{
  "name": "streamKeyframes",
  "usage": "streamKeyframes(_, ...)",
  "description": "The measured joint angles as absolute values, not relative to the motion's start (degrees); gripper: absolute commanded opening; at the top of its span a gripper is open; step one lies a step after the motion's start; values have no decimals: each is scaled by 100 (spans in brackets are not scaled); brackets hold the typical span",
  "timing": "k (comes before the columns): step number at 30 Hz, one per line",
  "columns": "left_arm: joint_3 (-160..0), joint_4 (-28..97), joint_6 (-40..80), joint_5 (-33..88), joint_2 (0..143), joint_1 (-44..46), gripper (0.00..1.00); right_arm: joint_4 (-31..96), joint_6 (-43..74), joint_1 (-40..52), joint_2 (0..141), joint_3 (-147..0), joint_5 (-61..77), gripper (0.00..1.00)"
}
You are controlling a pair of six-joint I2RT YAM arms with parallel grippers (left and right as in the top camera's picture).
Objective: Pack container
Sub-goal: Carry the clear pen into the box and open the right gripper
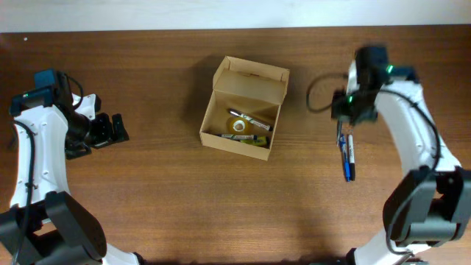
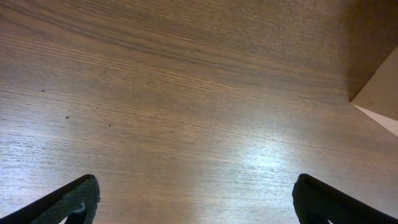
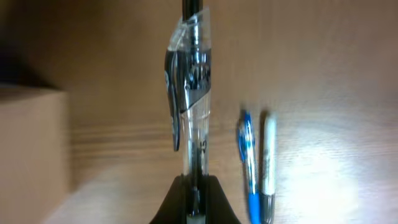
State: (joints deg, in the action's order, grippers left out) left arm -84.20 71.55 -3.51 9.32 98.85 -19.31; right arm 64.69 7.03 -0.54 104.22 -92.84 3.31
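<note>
Brown wood tabletop (image 1: 169, 199), with a pale wall strip past its far edge. The container (image 1: 243, 109) sits mid-table, a little toward the far edge, flap lid up. Inside are markers (image 1: 249, 120) and something yellowish, too small to name. Open wood lies between it and each arm. Your left gripper (image 2: 196, 202) hangs near the left edge, fingers spread wide, holding nothing. Your right gripper (image 3: 194, 198), toward the right edge, is clamped on a clear pen (image 3: 189, 93), blurred. A blue pen (image 3: 247, 162) and a pale pen (image 3: 268, 155) lie just beside it.
</note>
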Motion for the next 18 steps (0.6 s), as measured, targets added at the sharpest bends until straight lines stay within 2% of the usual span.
streamKeyframes(4,-8420,7150,-351,928,9885,-1931,100,6886,283,425,10420,-10508,336,4)
streamKeyframes(8,-8420,7150,-351,930,9885,-1931,100,6947,-554,1299,10418,-11316,309,4)
streamKeyframes(14,-8420,7150,-351,928,9885,-1931,100,7037,-2314,2464,10486,-11395,285,4)
streamKeyframes(18,-8420,7150,-351,928,9885,-1931,100,7074,-3258,2871,10742,-11395,287,4)
